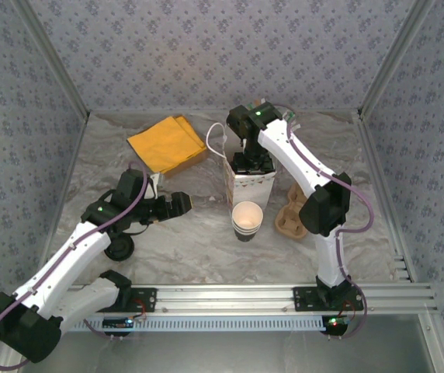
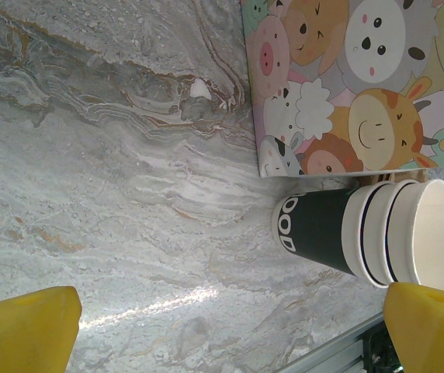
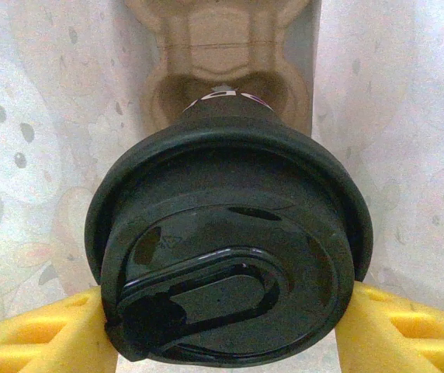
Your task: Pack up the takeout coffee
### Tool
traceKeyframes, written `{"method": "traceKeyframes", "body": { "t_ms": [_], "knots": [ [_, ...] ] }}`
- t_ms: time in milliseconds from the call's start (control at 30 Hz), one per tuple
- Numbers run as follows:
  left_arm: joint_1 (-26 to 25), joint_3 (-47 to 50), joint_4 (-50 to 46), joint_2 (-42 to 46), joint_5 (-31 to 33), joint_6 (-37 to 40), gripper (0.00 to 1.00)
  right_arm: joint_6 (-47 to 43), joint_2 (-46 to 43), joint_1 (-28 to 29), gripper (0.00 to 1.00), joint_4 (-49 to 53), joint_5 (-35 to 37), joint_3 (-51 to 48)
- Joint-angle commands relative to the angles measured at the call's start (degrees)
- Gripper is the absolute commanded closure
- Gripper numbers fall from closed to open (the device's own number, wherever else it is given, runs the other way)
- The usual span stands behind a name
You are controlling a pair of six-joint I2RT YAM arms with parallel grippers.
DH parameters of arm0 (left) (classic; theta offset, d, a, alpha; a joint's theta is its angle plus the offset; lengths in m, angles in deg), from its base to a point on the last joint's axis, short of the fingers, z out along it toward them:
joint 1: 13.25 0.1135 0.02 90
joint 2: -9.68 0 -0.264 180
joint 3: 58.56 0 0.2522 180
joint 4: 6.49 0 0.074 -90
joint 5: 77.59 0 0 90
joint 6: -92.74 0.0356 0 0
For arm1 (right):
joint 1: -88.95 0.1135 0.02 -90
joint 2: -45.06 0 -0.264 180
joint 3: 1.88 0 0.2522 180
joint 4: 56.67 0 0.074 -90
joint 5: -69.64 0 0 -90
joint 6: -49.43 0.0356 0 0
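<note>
A stack of empty paper cups, with cream rims, dark rings and a dark base, stands open-topped on the table in front of the cartoon-print paper bag. In the left wrist view the stack of paper cups sits beside the bag. My left gripper hovers to its left, open and with nothing in it. My right gripper reaches down into the bag's mouth. It is shut on the takeout coffee, a cup with a black lid, above a cardboard carrier at the bag's bottom.
A brown cardboard carrier lies on the table right of the stack of paper cups, beside the right arm. A yellow-orange flat packet lies at the back left. A black lid sits under the left arm. A metal rail runs along the near edge.
</note>
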Motion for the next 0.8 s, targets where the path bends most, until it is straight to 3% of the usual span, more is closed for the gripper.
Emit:
{"method": "traceKeyframes", "body": {
  "t_ms": [0, 767],
  "knots": [
    [-0.3, -0.4, 0.0, 0.1, 0.2, 0.0, 0.00, 0.0, -0.2, -0.2, 0.33, 0.8, -0.1, -0.2],
    [-0.2, -0.9, 0.1, -0.6, 0.0, 0.2, 0.00, -0.1, -0.5, -0.4, 0.33, 1.0, 0.2, -0.5]
  ]
}}
